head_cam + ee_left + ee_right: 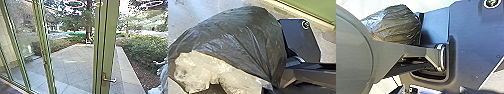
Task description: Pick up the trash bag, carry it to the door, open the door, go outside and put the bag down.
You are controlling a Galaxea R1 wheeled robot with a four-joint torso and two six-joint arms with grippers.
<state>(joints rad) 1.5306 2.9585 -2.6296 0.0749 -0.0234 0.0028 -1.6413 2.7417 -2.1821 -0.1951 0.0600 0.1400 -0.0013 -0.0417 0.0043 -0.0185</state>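
The dark trash bag (250,37) shows large in the left wrist view, its folds drawn together towards my left gripper (270,87), which is shut on it. Pale, crumpled clear plastic lies along one side of the bag. From the right wrist view the same dark bag (396,25) appears beyond the robot's jointed bar. In the head view, a green-framed glass door (110,42) stands ahead, with a metal lever handle (109,80) low on its upright. How my right gripper stands cannot be made out.
Green-framed glass panes (45,50) run along the left. A paved yard (72,62) lies beyond them, with a pale stone edging (127,72) and a hedge (147,50) to the right. A pale grey shape (162,77) stands at the right edge.
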